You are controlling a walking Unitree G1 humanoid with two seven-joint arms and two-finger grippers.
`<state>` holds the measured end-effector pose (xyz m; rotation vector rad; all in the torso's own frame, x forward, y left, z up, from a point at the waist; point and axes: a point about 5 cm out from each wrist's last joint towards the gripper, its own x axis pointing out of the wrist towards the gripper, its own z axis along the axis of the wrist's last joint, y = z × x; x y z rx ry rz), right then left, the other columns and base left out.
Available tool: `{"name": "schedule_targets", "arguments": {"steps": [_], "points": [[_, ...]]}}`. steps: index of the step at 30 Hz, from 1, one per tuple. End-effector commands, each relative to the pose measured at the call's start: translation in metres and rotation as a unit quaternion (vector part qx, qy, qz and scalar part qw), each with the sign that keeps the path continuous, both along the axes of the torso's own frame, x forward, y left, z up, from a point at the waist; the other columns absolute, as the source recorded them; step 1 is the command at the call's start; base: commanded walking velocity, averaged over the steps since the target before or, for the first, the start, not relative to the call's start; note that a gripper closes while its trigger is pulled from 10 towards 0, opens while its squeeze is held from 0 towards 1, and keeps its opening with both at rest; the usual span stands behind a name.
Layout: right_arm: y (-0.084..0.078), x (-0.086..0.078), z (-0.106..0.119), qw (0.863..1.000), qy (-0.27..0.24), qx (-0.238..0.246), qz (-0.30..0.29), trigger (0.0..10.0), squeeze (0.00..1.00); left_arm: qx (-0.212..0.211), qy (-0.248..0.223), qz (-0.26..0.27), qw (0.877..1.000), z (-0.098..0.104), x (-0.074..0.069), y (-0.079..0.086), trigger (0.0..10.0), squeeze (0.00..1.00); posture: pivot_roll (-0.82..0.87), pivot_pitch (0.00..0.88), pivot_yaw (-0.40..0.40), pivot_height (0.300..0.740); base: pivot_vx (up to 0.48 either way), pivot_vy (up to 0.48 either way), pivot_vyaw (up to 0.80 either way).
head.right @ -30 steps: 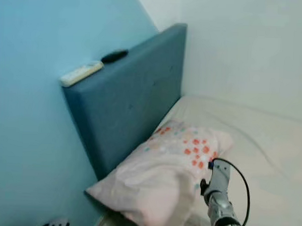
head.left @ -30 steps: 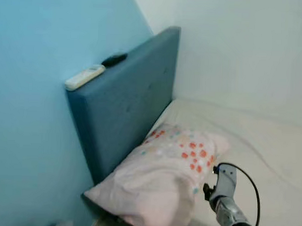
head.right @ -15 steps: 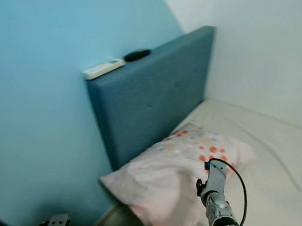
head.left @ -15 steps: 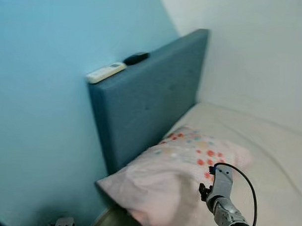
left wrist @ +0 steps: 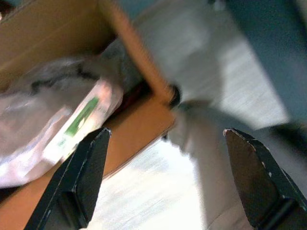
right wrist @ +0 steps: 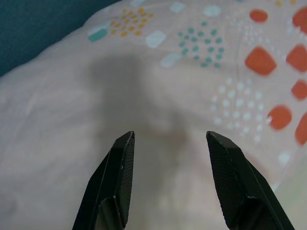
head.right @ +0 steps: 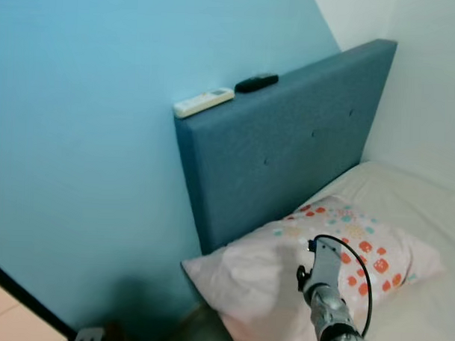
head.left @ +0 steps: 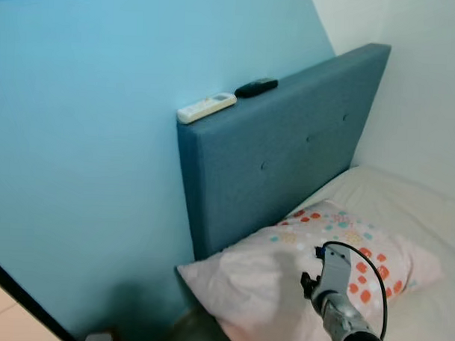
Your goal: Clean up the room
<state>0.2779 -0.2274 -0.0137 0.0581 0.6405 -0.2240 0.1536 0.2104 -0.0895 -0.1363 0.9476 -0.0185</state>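
While the right arm reaches forward over the bed (head.left: pixel 406 199), its right claw (right wrist: pixel 168 158) hangs with fingers spread apart just above the dotted pillow (head.left: pixel 283 277), holding nothing. The left claw (left wrist: pixel 168 177) is open too, above a cardboard box (left wrist: pixel 134 129). A white remote (head.left: pixel 206 108) lies on the blue headboard (head.left: pixel 288 150).

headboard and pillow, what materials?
Headboard: looks like matte blue woven fabric upholstery, with button tufts dimpling its face. Pillow: soft pale pink cloth, probably cotton, printed with coloured dots and wrinkled; the right hand hovers open over it.
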Motion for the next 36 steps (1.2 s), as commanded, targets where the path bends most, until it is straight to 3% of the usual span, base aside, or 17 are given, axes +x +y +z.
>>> {"name": "schedule_targets", "arguments": {"steps": [1,7,13,15,20,25,26,30,31,34,35,36], "points": [[0.007,0.002,-0.001,1.0,0.009,-0.004,0.016,10.0,0.0,0.002,0.016,0.007,1.0,-0.004,-0.01,0.001,10.0,0.0,0.03,0.003,-0.018,0.74,0.0,0.0,0.76],[0.008,-0.004,-0.006,0.999,0.023,-0.005,0.021,10.0,0.0,-0.002,0.013,0.007,1.0,-0.003,-0.006,-0.003,10.0,0.0,0.02,0.0,-0.026,0.74,0.0,0.0,0.77],[0.013,-0.015,-0.017,0.998,0.055,-0.004,0.027,10.0,0.0,-0.007,0.007,0.012,1.0,-0.002,0.0,-0.006,10.0,0.0,0.01,0.0,-0.044,0.74,0.0,-0.305,0.0],[0.014,-0.027,-0.027,0.996,0.079,-0.006,0.03,10.0,0.0,-0.01,-0.005,0.035,0.999,0.001,0.009,-0.01,10.0,0.0,-0.01,0.0,-0.058,0.74,0.0,-0.231,0.0],[0.012,-0.029,-0.028,0.996,0.085,-0.009,0.029,10.0,0.0,-0.013,-0.007,0.031,0.999,0.002,0.012,-0.014,10.0,0.0,-0.01,0.0,-0.063,0.74,0.0,0.0,0.0],[0.01,-0.028,-0.026,0.997,0.072,0.009,0.013,10.0,0.0,-0.011,-0.004,0.024,1.0,0.001,0.011,-0.017,10.0,0.0,-0.02,0.0,-0.063,0.74,0.0,0.0,0.0],[0.012,-0.022,-0.022,0.998,0.049,0.035,0.008,10.0,0.0,-0.01,-0.003,0.022,1.0,0.0,0.01,-0.016,10.0,0.0,-0.01,0.001,-0.063,0.74,0.0,0.0,0.0],[0.015,-0.016,-0.017,0.998,0.027,0.057,0.007,10.0,0.0,-0.009,-0.003,0.022,1.0,0.0,0.009,-0.015,10.0,0.0,-0.01,0.013,-0.063,0.74,0.0,0.0,0.0],[0.015,-0.013,-0.015,0.998,0.017,0.065,0.004,10.0,0.8,-0.008,-0.003,0.022,1.0,0.0,0.008,-0.014,10.0,0.0,0.0,0.02,-0.062,0.74,0.0,0.0,0.0],[0.014,-0.01,-0.012,0.997,0.005,0.074,0.001,10.0,0.8,-0.007,-0.003,0.023,1.0,0.0,0.007,-0.013,10.0,0.0,0.0,0.024,-0.061,0.74,0.0,0.0,0.0],[0.008,-0.007,-0.008,0.998,-0.003,0.066,-0.017,10.0,1.0,-0.005,-0.002,0.022,1.0,-0.001,0.004,-0.011,10.0,0.0,0.01,0.04,-0.056,0.74,0.0,0.0,0.0],[0.008,-0.007,-0.008,0.998,-0.003,0.066,-0.017,10.0,1.0,-0.005,-0.002,0.022,1.0,-0.001,0.004,-0.011,10.0,0.0,0.01,0.04,-0.056,0.74,0.0,0.0,0.0]]}}
